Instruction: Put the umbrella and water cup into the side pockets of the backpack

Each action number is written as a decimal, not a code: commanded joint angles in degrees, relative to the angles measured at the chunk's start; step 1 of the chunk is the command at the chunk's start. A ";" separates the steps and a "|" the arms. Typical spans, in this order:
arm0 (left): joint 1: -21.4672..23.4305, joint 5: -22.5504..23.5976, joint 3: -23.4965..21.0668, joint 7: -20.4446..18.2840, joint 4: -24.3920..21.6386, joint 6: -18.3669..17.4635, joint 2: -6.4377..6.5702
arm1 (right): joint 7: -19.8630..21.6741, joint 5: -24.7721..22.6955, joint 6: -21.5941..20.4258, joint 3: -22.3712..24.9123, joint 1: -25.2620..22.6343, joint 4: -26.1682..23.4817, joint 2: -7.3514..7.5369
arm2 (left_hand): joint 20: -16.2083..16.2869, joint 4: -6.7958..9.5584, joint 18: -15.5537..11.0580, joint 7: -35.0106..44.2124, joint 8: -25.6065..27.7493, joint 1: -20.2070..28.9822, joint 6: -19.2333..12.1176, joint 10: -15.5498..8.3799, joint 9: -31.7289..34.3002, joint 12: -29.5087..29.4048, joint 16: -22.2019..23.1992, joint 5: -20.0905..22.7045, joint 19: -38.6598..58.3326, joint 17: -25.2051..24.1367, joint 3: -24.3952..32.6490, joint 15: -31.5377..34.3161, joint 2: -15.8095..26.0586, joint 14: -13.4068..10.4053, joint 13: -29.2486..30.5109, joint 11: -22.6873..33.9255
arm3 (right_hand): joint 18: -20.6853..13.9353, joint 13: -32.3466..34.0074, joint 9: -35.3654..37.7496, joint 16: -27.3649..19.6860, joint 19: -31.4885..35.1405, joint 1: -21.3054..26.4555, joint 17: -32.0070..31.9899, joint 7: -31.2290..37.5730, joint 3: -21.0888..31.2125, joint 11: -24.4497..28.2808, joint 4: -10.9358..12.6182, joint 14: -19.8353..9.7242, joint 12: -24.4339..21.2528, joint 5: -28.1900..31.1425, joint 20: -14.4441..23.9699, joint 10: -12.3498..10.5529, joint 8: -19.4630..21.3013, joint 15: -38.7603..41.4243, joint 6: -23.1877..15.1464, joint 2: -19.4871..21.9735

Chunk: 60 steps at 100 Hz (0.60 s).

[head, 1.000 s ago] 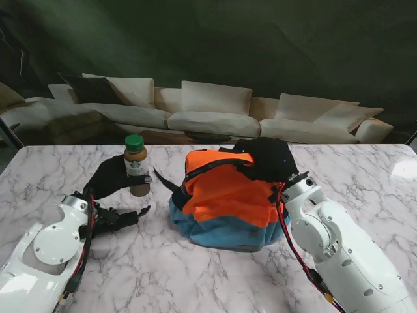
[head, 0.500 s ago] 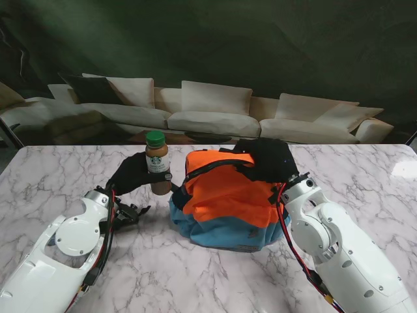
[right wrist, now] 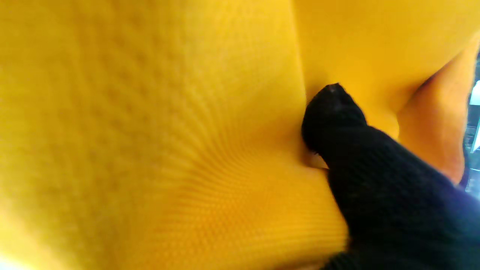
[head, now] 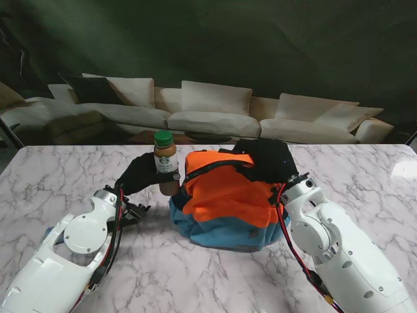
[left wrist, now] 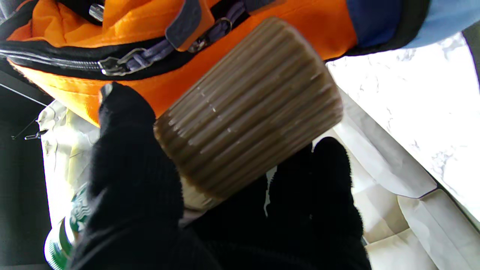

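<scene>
The water cup (head: 165, 163), a brown ribbed coffee bottle with a green cap, hangs upright above the table, and my left hand (head: 140, 175) in its black glove is shut on it. The bottle is right at the left side of the orange and blue backpack (head: 225, 195). In the left wrist view the bottle (left wrist: 247, 108) sits between the fingers (left wrist: 131, 180), close to the backpack's zip and orange cloth (left wrist: 37, 26). My right hand (head: 267, 158) grips the backpack's top right; a fingertip (right wrist: 332, 112) digs into the fabric (right wrist: 150, 131). A bit of the blue umbrella shows behind my left arm.
The marble table (head: 365, 176) runs wide on both sides of the backpack. A black strap (head: 163, 181) sticks out from the backpack's left side, just under the bottle. A sofa backdrop (head: 215, 111) stands beyond the far edge.
My left hand has carried the bottle to the right and a little farther from me, up to the backpack's left side. The right hand and the backpack have stayed put.
</scene>
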 commanded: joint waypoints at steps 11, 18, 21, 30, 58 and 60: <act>-0.74 -1.42 1.05 -1.88 -0.34 2.15 -0.40 | -0.23 0.02 0.33 -0.13 -0.76 0.44 -0.06 | 0.50 1.98 -0.35 3.59 0.86 12.69 -10.45 -5.86 3.28 0.46 1.68 4.41 1.53 -1.36 7.69 3.75 10.38 0.26 2.00 1.84 | -1.57 3.35 0.22 1.62 0.02 7.66 -0.03 7.51 5.59 0.16 2.68 -1.97 0.07 4.85 0.88 -2.18 3.08 1.67 -10.76 6.47; -1.07 -1.33 1.53 -2.08 -0.27 2.44 -0.38 | -0.53 0.15 0.21 -0.04 -0.95 0.48 -0.11 | 0.54 1.97 -0.01 3.52 0.92 12.56 -10.70 -6.13 3.22 0.61 1.63 4.33 1.45 -1.61 7.62 3.60 10.54 0.12 1.92 1.70 | -1.57 3.36 0.26 1.62 0.02 7.67 -0.03 7.52 5.59 0.18 2.68 -1.94 0.07 4.86 0.88 -2.16 3.08 1.67 -10.72 6.44; -1.20 -1.48 1.73 -2.17 -0.26 2.65 -0.39 | -0.65 0.20 0.15 -0.01 -1.03 0.54 -0.12 | 0.54 1.98 0.02 3.50 0.96 12.57 -10.73 -6.17 3.17 0.65 1.61 4.32 1.36 -1.81 7.63 3.50 10.62 0.15 1.79 1.60 | -1.57 3.36 0.24 1.62 0.02 7.68 -0.03 7.51 5.59 0.16 2.68 -1.93 0.07 4.84 0.88 -2.16 3.07 1.67 -10.71 6.46; -1.76 -1.71 2.54 -2.30 0.08 3.27 -0.45 | -0.81 0.29 0.15 0.01 -1.24 0.68 -0.15 | 0.61 1.99 0.18 3.47 1.08 12.49 -10.82 -6.01 3.30 0.86 1.60 4.31 1.34 -1.97 7.58 3.39 10.67 0.03 1.71 1.66 | -1.57 3.35 0.24 1.63 0.02 7.69 -0.03 7.48 5.59 0.16 2.68 -1.86 0.07 4.82 0.88 -2.17 3.06 1.69 -10.74 6.45; -3.59 -1.78 5.28 -2.26 2.52 4.92 -0.76 | -1.24 0.64 0.26 0.17 -1.43 0.74 -0.26 | 0.81 2.01 0.16 3.14 1.31 12.39 -11.02 -5.91 2.85 1.68 1.65 4.15 1.29 -2.20 7.61 3.19 11.02 -0.26 1.42 2.82 | -1.60 3.36 0.24 1.63 0.05 7.72 0.00 7.48 5.56 0.16 2.69 -1.89 0.08 4.88 0.90 -2.06 3.07 1.70 -10.68 6.49; -3.69 -1.78 5.41 -2.15 2.71 4.99 -0.81 | -1.26 0.65 0.21 0.17 -1.45 0.71 -0.26 | 0.82 1.99 0.18 2.88 1.13 12.50 -11.15 -6.22 2.68 1.39 1.61 4.10 1.19 -2.36 7.60 3.04 11.16 -0.26 1.31 2.35 | -1.61 3.36 0.25 1.63 0.05 7.71 0.00 7.48 5.55 0.16 2.69 -1.89 0.08 4.88 0.90 -2.05 3.07 1.71 -10.68 6.49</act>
